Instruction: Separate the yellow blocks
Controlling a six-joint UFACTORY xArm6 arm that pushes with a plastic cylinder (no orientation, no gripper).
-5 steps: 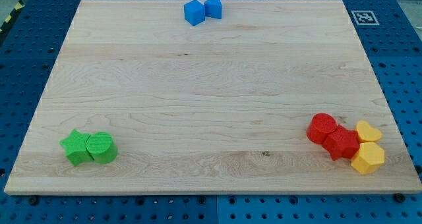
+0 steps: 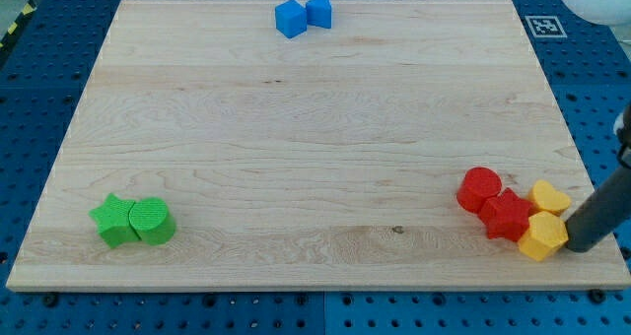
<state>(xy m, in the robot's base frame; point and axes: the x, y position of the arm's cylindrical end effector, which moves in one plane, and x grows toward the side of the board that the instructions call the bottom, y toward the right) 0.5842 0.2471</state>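
My tip, a bare rod holding nothing, touches the near yellow block's right side; the far yellow block adjoins.

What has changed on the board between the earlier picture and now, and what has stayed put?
My tip has come in from the view's right and touches the lower yellow block, which has slid slightly toward the view's left. The upper yellow block and the red pair have shifted slightly too; the green and blue pairs look unmoved.
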